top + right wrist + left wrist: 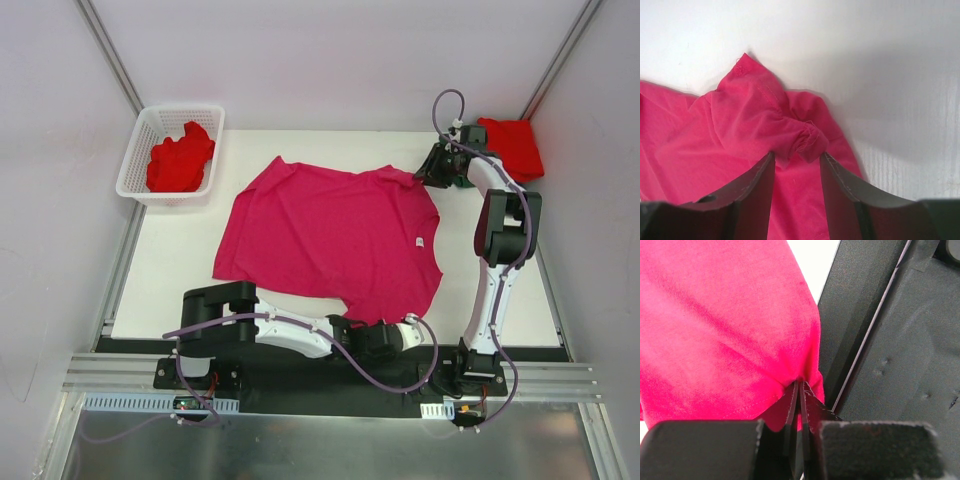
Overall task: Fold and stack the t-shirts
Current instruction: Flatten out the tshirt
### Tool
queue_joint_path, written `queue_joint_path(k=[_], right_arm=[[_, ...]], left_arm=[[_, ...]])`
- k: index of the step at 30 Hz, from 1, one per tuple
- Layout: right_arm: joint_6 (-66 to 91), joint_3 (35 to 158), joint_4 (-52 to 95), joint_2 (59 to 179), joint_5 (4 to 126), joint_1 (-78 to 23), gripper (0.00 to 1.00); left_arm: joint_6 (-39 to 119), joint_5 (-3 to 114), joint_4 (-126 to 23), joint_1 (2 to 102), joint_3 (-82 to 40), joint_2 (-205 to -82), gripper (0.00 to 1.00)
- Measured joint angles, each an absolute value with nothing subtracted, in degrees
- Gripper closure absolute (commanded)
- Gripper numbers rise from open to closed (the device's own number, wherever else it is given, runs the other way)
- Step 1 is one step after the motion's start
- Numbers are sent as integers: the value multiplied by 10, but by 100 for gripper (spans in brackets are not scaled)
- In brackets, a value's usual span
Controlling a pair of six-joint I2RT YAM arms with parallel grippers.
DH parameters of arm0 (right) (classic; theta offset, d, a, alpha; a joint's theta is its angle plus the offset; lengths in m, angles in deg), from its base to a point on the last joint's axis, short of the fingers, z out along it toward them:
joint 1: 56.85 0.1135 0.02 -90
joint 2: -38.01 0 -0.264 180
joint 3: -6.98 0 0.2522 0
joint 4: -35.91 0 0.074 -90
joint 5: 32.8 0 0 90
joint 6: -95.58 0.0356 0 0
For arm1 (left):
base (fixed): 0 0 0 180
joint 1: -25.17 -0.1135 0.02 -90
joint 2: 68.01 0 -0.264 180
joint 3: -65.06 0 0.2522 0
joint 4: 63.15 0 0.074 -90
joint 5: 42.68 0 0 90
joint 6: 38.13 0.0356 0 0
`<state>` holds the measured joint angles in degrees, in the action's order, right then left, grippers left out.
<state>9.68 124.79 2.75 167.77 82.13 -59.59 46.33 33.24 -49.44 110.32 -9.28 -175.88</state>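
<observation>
A magenta-pink t-shirt (330,235) lies spread across the white table (170,260). At its near hem my left gripper (392,335) is shut on a pinch of the cloth (740,340), the fingers (792,405) pressed together on the edge. My right gripper (432,168) is at the shirt's far right sleeve. Its jaws stand apart, with a bunched fold of the sleeve (790,132) at the fingertips (765,170). One red t-shirt (180,160) sits crumpled in the basket. Another red t-shirt (512,145) lies at the back right corner.
The white lattice basket (135,170) stands at the back left of the table. The black base plate (900,340) runs along the near edge beside my left gripper. White walls with metal rails close in the sides and back.
</observation>
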Motion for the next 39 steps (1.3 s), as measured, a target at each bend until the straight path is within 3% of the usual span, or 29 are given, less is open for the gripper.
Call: queue_joint_path(k=[5, 8, 9, 11, 13, 29, 39], right_arm=[[102, 1255, 31, 1689, 822, -596, 56], [106, 1259, 31, 1696, 822, -596, 61], [108, 1261, 32, 1699, 822, -596, 74], [109, 1263, 34, 1702, 822, -596, 91], [113, 1267, 34, 1705, 825, -596, 99], [113, 1263, 50, 1701, 825, -595, 99], [101, 1259, 55, 1634, 807, -595, 99]], left_arm=[[462, 333, -494, 1102, -93, -1759, 100], [461, 333, -494, 1102, -93, -1759, 100], [461, 333, -494, 1102, -93, -1759, 100], [461, 333, -494, 1102, -93, -1759, 100], [459, 333, -494, 1102, -93, -1759, 100], [451, 335, -495, 1098, -83, -1752, 100], [435, 328, -486, 1098, -43, -1714, 100]])
